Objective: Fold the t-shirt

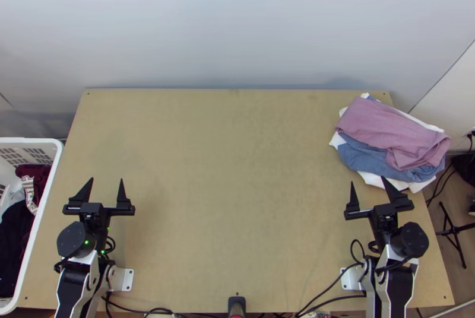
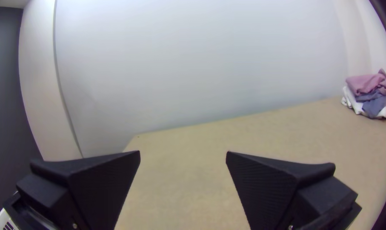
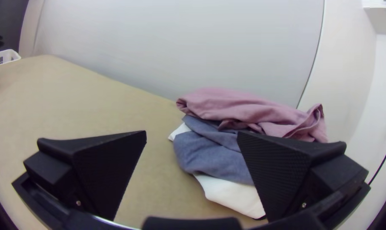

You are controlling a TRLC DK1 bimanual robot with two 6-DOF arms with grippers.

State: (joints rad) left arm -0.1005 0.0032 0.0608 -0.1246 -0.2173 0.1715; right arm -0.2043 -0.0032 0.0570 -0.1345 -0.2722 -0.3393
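Note:
My left gripper (image 1: 107, 190) stands open over the table's left part, near the basket. My right gripper (image 1: 369, 190) is open near the table's right side, just short of a pile of cloth. On top of that pile lies a pink cloth (image 1: 389, 131), folded, over a blue cloth (image 1: 374, 161) and white ones. In the left wrist view my left gripper (image 2: 183, 157) has nothing between its fingers. The right wrist view shows my right gripper (image 3: 192, 140) with the pink cloth (image 3: 239, 106) and blue cloth (image 3: 214, 155) beyond it.
A white basket (image 1: 44, 199) with dark clothes (image 1: 15, 247) in it stands at the table's left edge. The wooden table (image 1: 237, 187) stretches between the arms, a wall behind it. Black cables (image 1: 326, 291) run along the near edge.

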